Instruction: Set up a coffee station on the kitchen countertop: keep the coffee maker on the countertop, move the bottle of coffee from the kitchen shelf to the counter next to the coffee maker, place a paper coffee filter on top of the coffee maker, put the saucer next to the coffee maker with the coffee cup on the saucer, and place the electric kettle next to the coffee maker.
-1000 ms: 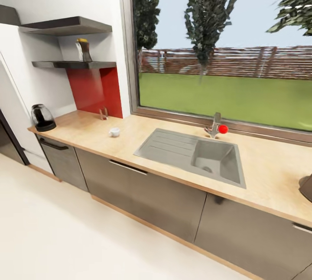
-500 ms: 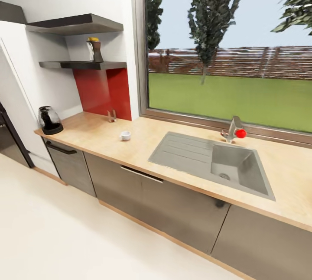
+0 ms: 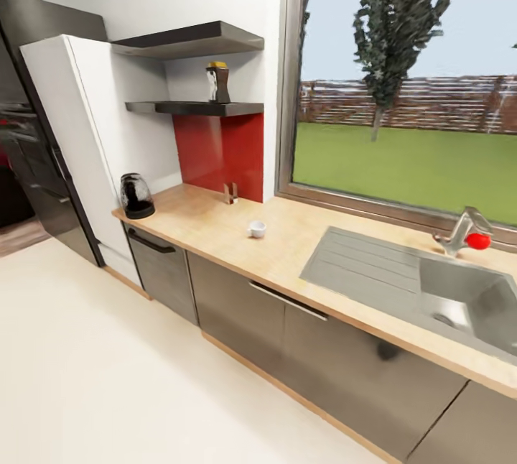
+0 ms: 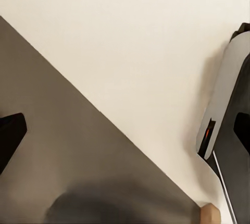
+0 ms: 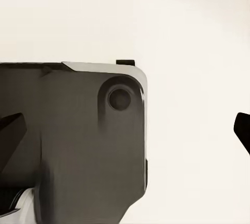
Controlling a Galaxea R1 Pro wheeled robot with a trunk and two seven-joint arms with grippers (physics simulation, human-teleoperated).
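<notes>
I am on the floor a little way back from the bench (image 3: 215, 223), which runs from the middle left of the head view down to the lower right. Almost nothing of the coffee station looks set up yet, as I judge it.

The bottle of coffee (image 3: 218, 82) stands upright on the thin black shelf (image 3: 194, 108) in the upper middle of the frame, under a thicker black shelf (image 3: 187, 39) and above the red wall panel (image 3: 219, 148). It has to come down to the bench. The kettle (image 3: 136, 196) stands at the far left end of the bench, beside the tall white cabinet (image 3: 93, 133). The cup (image 3: 256, 229) sits alone on the bare bench near the middle of the frame, well apart from the kettle and with no saucer under it. A small brownish thing (image 3: 230, 193) stands by the red panel; I cannot tell what it is. The sink (image 3: 424, 284) takes up the right part of the bench.

So the gathering, the saucer and the filter all look left to do.

My wrist views show floor, dark cabinet fronts and parts of my own body; I cannot tell whether either gripper is wide or narrow.
</notes>
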